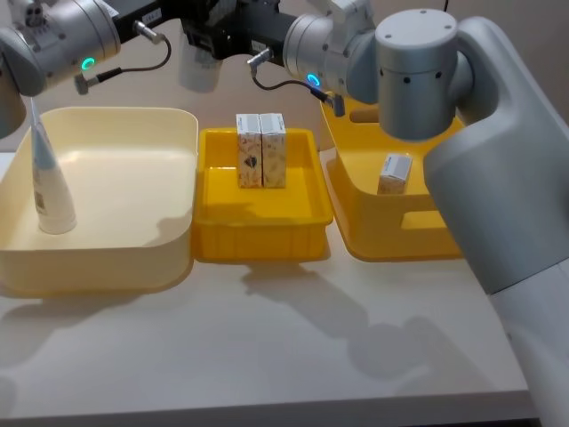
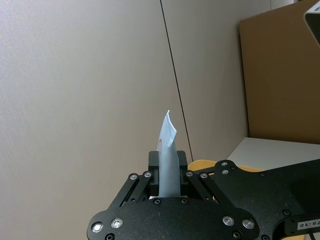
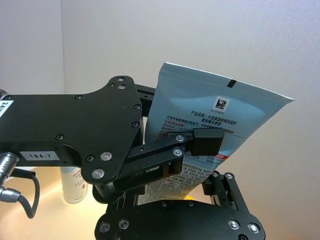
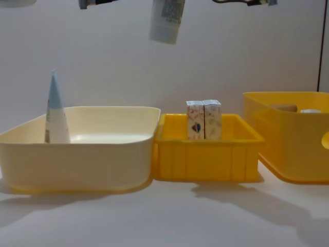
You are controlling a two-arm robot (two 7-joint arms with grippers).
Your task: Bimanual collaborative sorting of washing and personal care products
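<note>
A pale blue-and-white squeeze tube (image 1: 200, 71) (image 4: 165, 23) hangs cap end down, high above the gap between the cream bin and the yellow tray. My left gripper (image 1: 203, 40) (image 2: 167, 161) is shut on its thin crimped end (image 2: 168, 132). My right gripper (image 1: 256, 31) (image 3: 175, 197) reaches in from the right and grips the same tube (image 3: 215, 112) lower on its body. A second tube (image 1: 49, 187) (image 4: 55, 110) stands upright in the cream bin. Two patterned boxes (image 1: 260, 151) (image 4: 204, 119) stand side by side in the yellow tray. Another small box (image 1: 395, 172) sits in the right bin.
The cream bin (image 1: 116, 258) (image 4: 77, 154) is at the left, the yellow tray (image 1: 258, 240) (image 4: 205, 159) in the middle, and a larger yellow bin (image 1: 382, 240) (image 4: 293, 149) at the right. In front of them lies bare white tabletop (image 1: 267, 347). A wall stands close behind.
</note>
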